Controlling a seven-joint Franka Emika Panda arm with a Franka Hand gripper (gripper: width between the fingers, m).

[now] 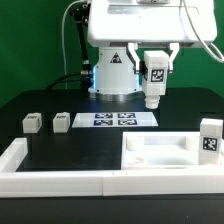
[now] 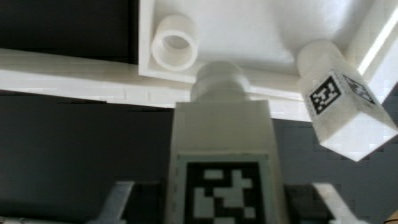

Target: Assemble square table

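- Exterior view: the gripper is clamped on the held leg. The leg hangs upright, tag toward the camera, clear of the black table. It sits just above the marker board, at that board's end on the exterior view's right.
- Wrist view: the held leg runs straight out from between the jaws, tag facing the lens.
- First loose leg block: just beside the marker board's opposite end. Second loose leg block: farther out on that side.
- Square slab: nearer the camera than the marker board, toward the exterior view's right, inside the border wall. One corner socket shows in the wrist view.
- Upright leg: at the slab's right edge, well apart from the marker board; what it stands on cannot be told.
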